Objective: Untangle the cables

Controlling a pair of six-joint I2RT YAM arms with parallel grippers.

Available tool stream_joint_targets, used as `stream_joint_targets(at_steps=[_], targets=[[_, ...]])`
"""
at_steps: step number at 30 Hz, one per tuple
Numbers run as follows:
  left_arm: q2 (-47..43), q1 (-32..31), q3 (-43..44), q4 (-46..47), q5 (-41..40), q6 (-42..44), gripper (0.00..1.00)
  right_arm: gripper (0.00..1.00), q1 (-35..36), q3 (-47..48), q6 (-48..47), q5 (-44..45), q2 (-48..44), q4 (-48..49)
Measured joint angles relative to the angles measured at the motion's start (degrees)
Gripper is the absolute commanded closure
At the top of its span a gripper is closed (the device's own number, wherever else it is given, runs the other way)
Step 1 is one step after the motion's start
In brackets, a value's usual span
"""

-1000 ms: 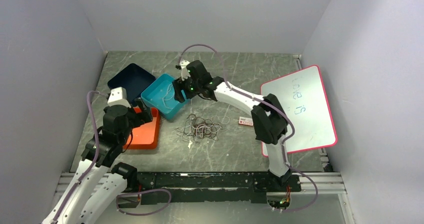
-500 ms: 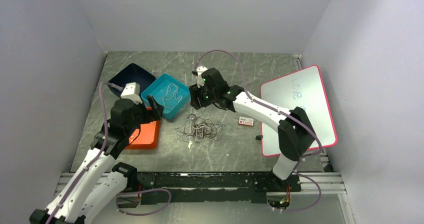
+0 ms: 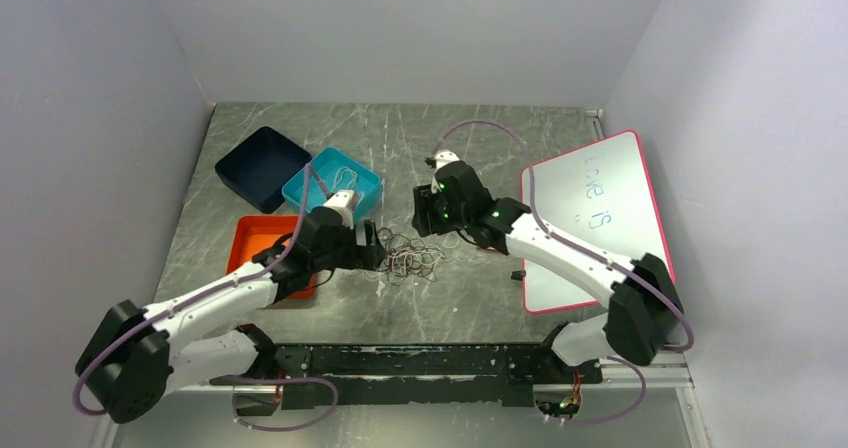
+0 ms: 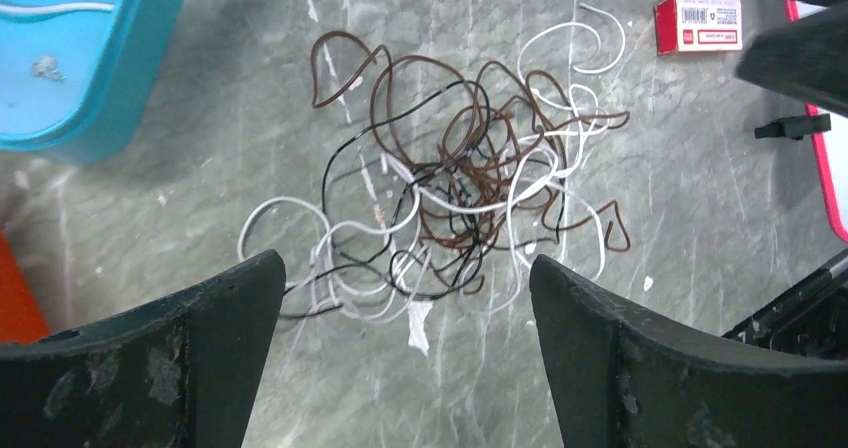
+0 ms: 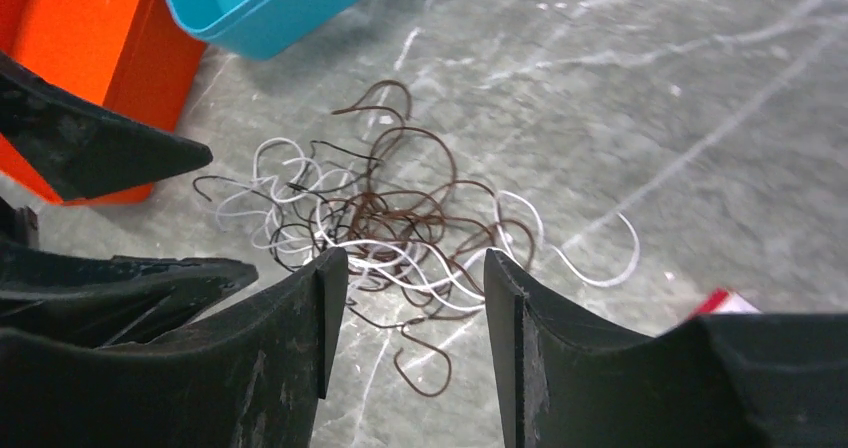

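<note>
The cables are a palm-sized tangle of thin brown, black and whitish wires lying on the grey marbled table. In the left wrist view the cables lie just ahead of my left gripper, whose jaws stand wide open and empty. From above, the left gripper is at the tangle's left edge and the right gripper at its upper right. Through the right wrist camera the cables lie ahead of and partly between the fingers of my right gripper, which is partly open and holds nothing.
A teal bin holding a whitish wire, a navy bin and an orange tray stand left of the tangle. A pink-edged whiteboard lies at right. A small red-and-white box and a small black piece lie nearby.
The left arm swung right from over the orange tray to the tangle's left edge. The right arm moved from the teal bin to the tangle's upper right, its jaws narrowing.
</note>
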Motion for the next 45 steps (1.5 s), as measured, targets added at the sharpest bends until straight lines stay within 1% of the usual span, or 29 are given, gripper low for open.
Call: stream_joint_targets(at_steps=[6,13,18,22,27,32,35,38,41,45], targets=[[8.57,-2.84,0.33,6.34,-0.42,-1.36,0.04,0.44,-0.02,-6.16,4.42,8.96,-8.92,-1.2],[19.17,-5.16,0.87,13.46,0.5,-1.46,0.05,0.44,-0.02,-10.78,9.09,15.54,-18.1,-3.04],[26.18,-7.13,4.31,18.67,3.54,-1.42,0.06,0.44,-0.04,-11.76,10.51,18.82,-22.51,-4.39],[28.7,-8.72,8.39,22.16,5.9,-1.36,0.05,0.44,-0.11,-12.85,11.45,21.05,-24.94,-6.25],[28.15,-8.92,10.58,25.05,7.21,-0.92,0.05,0.44,-0.13,-13.97,12.5,22.47,-26.53,-7.54],[25.24,-8.92,10.78,22.18,5.66,-0.33,0.03,0.44,-0.13,-13.97,12.55,22.6,-26.56,-8.15],[20.28,-8.9,10.08,18.14,2.03,-0.33,0.02,0.44,-0.13,-13.97,11.87,21.11,-26.53,-7.98],[14.05,-8.9,8.74,15.13,-1.31,-0.37,0.02,0.45,-0.13,-13.97,10.34,17.11,-25.42,-6.93],[8.0,-8.87,7.04,12.66,-4.83,-0.44,0.02,0.49,-0.13,-13.97,9.25,12.96,-22.32,-5.86],[2.6,-8.83,5.05,9.49,-9.07,-0.81,0.02,0.5,-0.13,-13.94,8.24,7.96,-17.68,-5.11]])
